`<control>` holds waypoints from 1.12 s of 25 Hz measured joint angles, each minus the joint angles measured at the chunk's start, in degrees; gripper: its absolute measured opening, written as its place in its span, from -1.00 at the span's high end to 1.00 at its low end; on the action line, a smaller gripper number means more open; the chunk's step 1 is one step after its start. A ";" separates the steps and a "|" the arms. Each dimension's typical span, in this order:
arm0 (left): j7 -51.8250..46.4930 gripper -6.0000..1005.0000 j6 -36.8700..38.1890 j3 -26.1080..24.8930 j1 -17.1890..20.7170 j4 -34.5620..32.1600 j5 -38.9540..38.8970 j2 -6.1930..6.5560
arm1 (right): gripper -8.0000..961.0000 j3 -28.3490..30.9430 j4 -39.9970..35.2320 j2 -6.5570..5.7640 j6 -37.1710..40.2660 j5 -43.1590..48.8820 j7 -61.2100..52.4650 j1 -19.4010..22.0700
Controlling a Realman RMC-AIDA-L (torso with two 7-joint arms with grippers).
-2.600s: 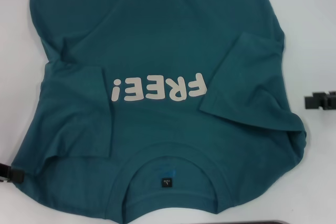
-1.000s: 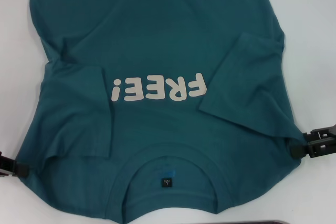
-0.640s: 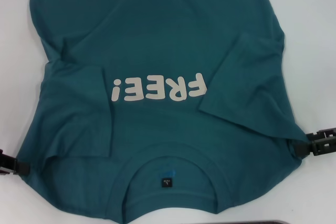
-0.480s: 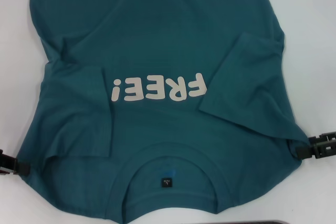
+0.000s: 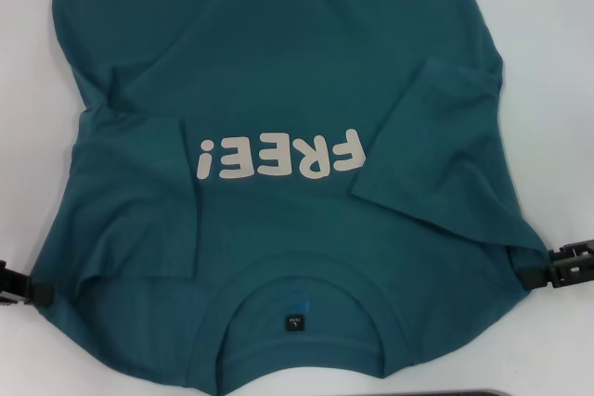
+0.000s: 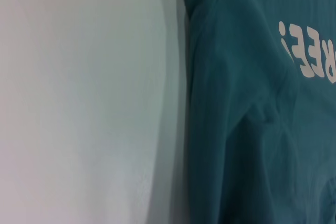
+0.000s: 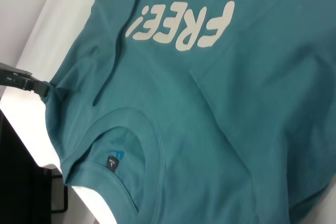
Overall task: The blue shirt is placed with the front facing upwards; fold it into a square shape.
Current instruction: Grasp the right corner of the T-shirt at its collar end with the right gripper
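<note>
The blue shirt point(image 5: 278, 62) lies flat on the white table point(image 5: 557, 62), front up, with its collar point(image 5: 297, 271) nearest me and the off-white "FREE!" lettering point(image 5: 278, 157) reading upside down. Both short sleeves are folded inward onto the chest. My left gripper point(image 5: 20, 287) sits low at the shirt's left shoulder edge and touches the cloth. At the opposite shoulder edge, my right gripper point(image 5: 549, 268) also meets the cloth. The right wrist view shows the shirt point(image 7: 210, 103) and the left gripper point(image 7: 29, 81) at its shoulder. The left wrist view shows only the shirt point(image 6: 252, 129) beside bare table.
White tabletop point(image 6: 79, 103) borders the shirt on both sides. A dark flat edge point(image 5: 464, 392) shows at the near border of the table. Beyond the table's near edge, the right wrist view shows a black frame point(image 7: 23, 182).
The right gripper came from farther out on the table in to the shirt's right shoulder edge, then settled slightly nearer me. The left gripper shifted only slightly. The shirt has not moved, except at its right shoulder edge and the folded sleeve there.
</note>
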State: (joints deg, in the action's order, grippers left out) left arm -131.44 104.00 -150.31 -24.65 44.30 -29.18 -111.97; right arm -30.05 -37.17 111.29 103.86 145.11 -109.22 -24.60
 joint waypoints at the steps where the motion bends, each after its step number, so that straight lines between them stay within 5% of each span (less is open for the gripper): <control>1: -0.04 0.98 0.00 0.00 -0.07 0.02 0.00 0.00 | -0.77 -0.04 0.00 0.00 0.03 0.00 0.11 -0.07; 21: -0.30 0.98 0.04 0.02 -0.68 0.00 0.00 0.18 | 0.27 -2.87 -0.43 0.33 -1.47 0.00 -0.61 -0.56; 23: -0.30 0.98 0.05 0.02 -0.69 -0.01 0.00 0.18 | 0.70 -2.89 -0.39 0.32 -1.56 0.00 -0.64 -0.54; 28: -0.18 0.98 0.11 0.03 -0.83 0.00 0.00 0.31 | 0.89 -2.06 -0.51 0.26 -1.92 -0.12 -0.56 0.14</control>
State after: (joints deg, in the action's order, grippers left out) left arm -131.63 104.11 -150.28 -25.48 44.29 -29.18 -111.66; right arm -32.11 -37.68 111.55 101.94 144.98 -109.78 -24.46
